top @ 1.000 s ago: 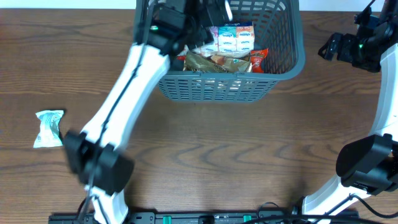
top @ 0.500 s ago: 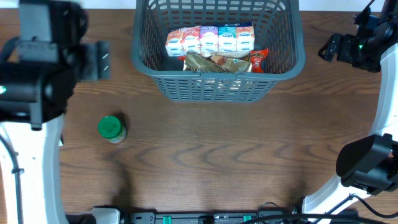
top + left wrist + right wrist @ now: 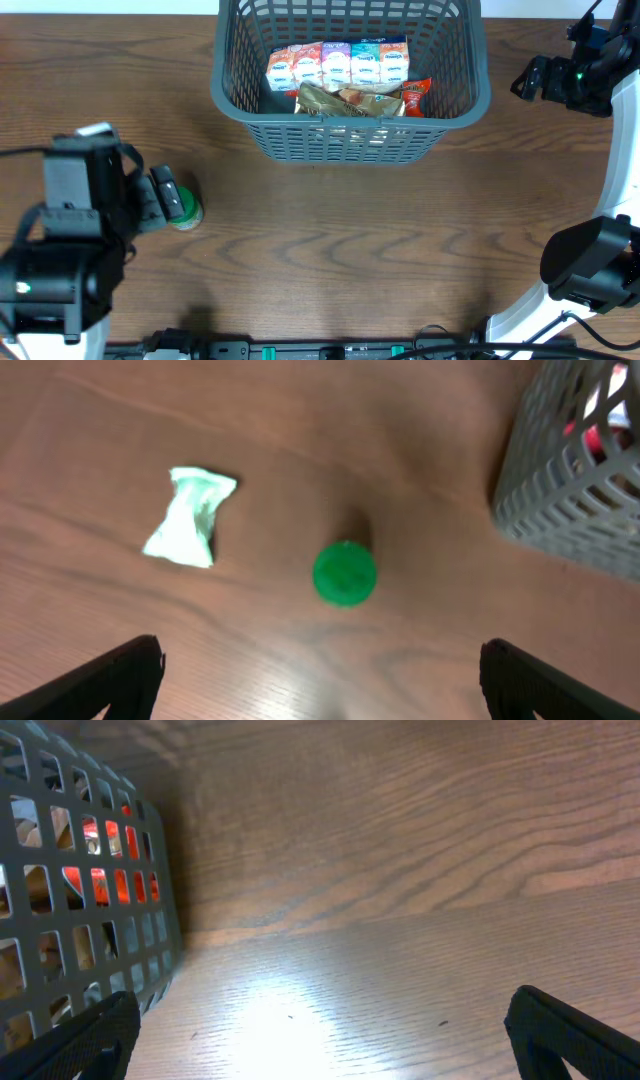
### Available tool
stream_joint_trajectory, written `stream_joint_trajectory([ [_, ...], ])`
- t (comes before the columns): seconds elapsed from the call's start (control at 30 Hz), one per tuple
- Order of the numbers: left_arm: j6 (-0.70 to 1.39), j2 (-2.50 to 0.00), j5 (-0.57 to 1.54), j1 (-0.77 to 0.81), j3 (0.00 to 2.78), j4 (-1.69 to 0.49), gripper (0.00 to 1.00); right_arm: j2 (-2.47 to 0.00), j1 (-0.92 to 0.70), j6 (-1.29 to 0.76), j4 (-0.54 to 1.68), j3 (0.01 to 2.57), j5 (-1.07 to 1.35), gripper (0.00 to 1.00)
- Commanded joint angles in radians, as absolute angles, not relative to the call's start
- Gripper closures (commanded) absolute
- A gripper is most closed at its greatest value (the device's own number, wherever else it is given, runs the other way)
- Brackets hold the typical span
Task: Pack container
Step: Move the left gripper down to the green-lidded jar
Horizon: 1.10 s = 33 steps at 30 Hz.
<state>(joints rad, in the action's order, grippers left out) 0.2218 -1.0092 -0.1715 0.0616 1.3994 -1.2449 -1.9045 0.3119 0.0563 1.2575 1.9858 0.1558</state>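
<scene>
- My left gripper (image 3: pixel 320 685) hangs released over the table (image 3: pixel 450 630). Its two fingertips are spread to the bottom corners of the wrist view, with nothing between them.
- Ahead of those fingers, a green-capped jar (image 3: pixel 345 572) stands upright on the wood. From overhead I see it just beside the left arm's dark fingers, partly covered by them.
- A crumpled white and green packet (image 3: pixel 190 517) lies flat near the jar but not touching it, on the side away from the basket.
- The container (image 3: pixel 350 140) sits at the far middle of the table, well apart from the jar. One of its corners shows at the edge of the left wrist view.
- Inside it, a row of small cartons (image 3: pixel 335 65) lines the back, a brown bag (image 3: pixel 345 100) lies in front of them, and a red packet (image 3: pixel 415 97) sits beside the bag.
- My right gripper (image 3: pixel 320 1035) is likewise released and empty, with its fingertips wide apart. It hovers off the container's right side, and I can see red through the lattice slots in its view.
</scene>
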Motion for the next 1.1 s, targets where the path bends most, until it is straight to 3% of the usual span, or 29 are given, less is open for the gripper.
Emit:
stream_joint_trajectory([
  [0.0,0.238,-1.01,-0.085,0.062,1.21,-1.151,0.02,-1.908,0.307,0.069,1.258,1.983,0.154,0.01],
  [0.17,0.257,-1.126,-0.032,0.062,1.076,-1.053,0.02,-1.908,0.307,0.07,1.258,1.983,0.154,0.01],
  [0.53,0.207,-1.404,-0.006,0.05,1.072,-0.947,0.02,-1.908,0.307,0.088,1.269,1.983,0.153,0.01],
  [1.07,0.128,-1.471,0.095,-0.128,1.071,-0.902,0.02,-1.908,0.307,0.091,1.267,1.983,0.154,0.01],
])
